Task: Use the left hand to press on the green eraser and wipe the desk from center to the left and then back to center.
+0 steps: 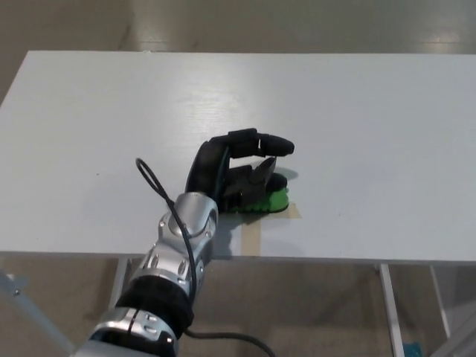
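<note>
White table [357, 111] fills most of my view, its top matte with soft, even light and faint sheen. Strip of tan tape [251, 234] near its front edge. Beyond the far edge, pale grey floor [297, 22]. Below the front edge, brownish floor and a light metal table leg [393, 312].
</note>
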Controlling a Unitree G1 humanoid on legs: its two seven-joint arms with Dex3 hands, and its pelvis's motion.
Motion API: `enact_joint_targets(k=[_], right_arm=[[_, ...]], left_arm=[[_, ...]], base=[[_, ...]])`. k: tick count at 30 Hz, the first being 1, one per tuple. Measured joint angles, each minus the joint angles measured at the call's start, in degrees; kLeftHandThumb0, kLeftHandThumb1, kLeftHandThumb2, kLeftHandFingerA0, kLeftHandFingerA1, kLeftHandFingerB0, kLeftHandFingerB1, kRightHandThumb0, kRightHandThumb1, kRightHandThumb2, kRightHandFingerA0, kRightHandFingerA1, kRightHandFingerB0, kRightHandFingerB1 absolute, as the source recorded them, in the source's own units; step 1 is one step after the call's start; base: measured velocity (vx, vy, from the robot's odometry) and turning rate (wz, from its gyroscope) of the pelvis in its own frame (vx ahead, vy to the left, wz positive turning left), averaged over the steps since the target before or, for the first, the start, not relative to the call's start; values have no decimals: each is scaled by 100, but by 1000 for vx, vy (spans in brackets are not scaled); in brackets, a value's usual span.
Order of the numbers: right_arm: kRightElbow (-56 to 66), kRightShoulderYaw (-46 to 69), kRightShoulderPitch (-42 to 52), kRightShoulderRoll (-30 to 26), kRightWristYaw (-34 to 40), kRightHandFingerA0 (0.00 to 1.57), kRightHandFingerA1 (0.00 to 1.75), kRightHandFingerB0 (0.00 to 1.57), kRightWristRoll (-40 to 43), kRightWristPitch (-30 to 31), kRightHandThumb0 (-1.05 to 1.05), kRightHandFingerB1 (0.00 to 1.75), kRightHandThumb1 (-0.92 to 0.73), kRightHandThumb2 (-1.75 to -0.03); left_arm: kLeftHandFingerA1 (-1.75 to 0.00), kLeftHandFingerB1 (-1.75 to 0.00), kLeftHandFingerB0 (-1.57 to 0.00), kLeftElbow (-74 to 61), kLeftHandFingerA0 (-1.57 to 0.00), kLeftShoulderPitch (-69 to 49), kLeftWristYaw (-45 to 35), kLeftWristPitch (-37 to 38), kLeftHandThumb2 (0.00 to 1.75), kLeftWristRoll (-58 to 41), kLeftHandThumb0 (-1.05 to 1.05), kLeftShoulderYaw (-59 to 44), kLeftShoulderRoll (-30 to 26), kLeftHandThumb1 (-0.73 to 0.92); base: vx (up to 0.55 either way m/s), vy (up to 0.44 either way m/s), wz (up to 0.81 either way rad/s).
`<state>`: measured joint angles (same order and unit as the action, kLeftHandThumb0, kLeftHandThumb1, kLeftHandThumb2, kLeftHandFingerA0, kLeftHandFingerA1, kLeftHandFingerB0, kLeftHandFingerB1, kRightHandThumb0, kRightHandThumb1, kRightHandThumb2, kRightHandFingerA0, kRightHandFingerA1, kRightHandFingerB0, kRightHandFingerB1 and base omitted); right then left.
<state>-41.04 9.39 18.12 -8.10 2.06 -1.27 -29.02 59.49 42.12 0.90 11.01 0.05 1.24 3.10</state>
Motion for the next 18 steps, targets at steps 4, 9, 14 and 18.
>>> enact_joint_targets(k=[4, 9, 14, 18], right_arm=[[29, -6, 50, -2, -19, 80, 54, 61, -3, 2, -27, 47, -68, -60], [58, -17, 65, -10, -42, 80, 54, 61, -13, 13, -27, 47, -68, -60], [55, -21, 70, -12, -41, 80, 54, 61, -28, 13, -27, 47, -68, -60], [43, -13, 66, -3, -41, 80, 54, 61, -23, 13, -27, 47, -68, -60]], left_arm=[[-67, -67, -93, 20, -97, -94, 0, 129, 65, -1, -17, 3, -41, 81], [-67, -67, -92, 93, -97, -149, -19, 267, 65, -9, -17, -12, -129, 81], [-68, -68, -93, 143, -98, -157, -85, 336, 65, -20, -17, -42, -209, 81], [-68, -67, -93, 182, -99, -161, -149, 399, 65, -36, -18, -80, -306, 81]], base=[[0, 0, 0], [0, 0, 0], [0, 0, 0], [0, 0, 0]])
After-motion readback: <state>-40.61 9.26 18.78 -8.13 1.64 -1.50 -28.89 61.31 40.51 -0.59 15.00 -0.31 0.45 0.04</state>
